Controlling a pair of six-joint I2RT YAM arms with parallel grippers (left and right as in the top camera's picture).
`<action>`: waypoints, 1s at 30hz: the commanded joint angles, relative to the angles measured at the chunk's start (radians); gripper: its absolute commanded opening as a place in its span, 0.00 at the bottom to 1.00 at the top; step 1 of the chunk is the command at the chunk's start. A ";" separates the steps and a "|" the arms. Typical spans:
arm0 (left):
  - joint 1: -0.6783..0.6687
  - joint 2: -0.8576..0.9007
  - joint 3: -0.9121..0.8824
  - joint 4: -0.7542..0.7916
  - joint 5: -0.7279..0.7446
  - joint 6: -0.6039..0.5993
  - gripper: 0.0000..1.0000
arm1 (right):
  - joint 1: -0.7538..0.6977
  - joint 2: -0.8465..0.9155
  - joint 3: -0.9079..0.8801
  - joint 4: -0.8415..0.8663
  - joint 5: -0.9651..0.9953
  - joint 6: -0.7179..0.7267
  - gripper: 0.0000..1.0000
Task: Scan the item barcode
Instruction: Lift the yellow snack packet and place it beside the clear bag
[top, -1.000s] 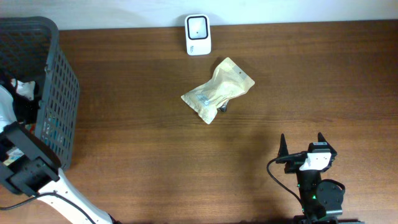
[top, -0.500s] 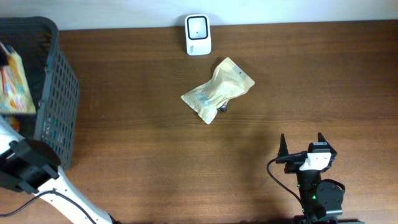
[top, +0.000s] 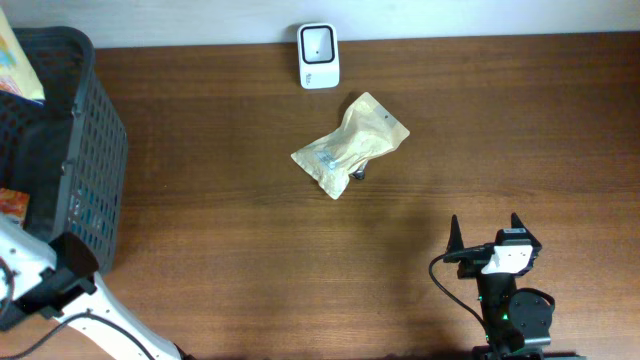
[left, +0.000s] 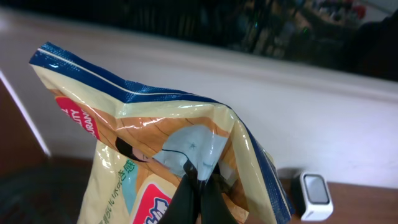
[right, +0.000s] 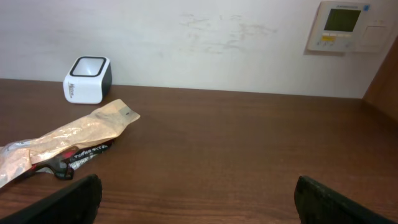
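My left gripper is shut on the upper part of a glossy snack bag, cream with a blue top seam and red print, which fills the left wrist view. Overhead, only a corner of that bag shows at the far left edge, above the basket. The white barcode scanner stands at the table's back edge, and in the left wrist view the scanner is low on the right, behind the bag. My right gripper rests open near the front right, nothing between its fingers.
A dark mesh basket stands at the left end of the table. A tan pouch lies mid-table in front of the scanner, with a small black item at its edge. A wall panel hangs behind the table.
The snack bag has come up out of the basket and moved toward the far left corner. My left gripper has risen and turned. The right arm stayed still.
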 joint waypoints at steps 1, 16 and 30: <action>-0.026 -0.122 0.023 0.024 0.040 -0.023 0.00 | 0.005 -0.007 -0.008 -0.004 0.002 0.007 0.98; -0.575 -0.167 -0.047 -0.328 -0.192 0.041 0.00 | 0.005 -0.007 -0.008 -0.004 0.002 0.007 0.98; -0.888 -0.010 -0.616 -0.241 -0.398 -0.007 0.00 | 0.005 -0.007 -0.008 -0.004 0.002 0.007 0.98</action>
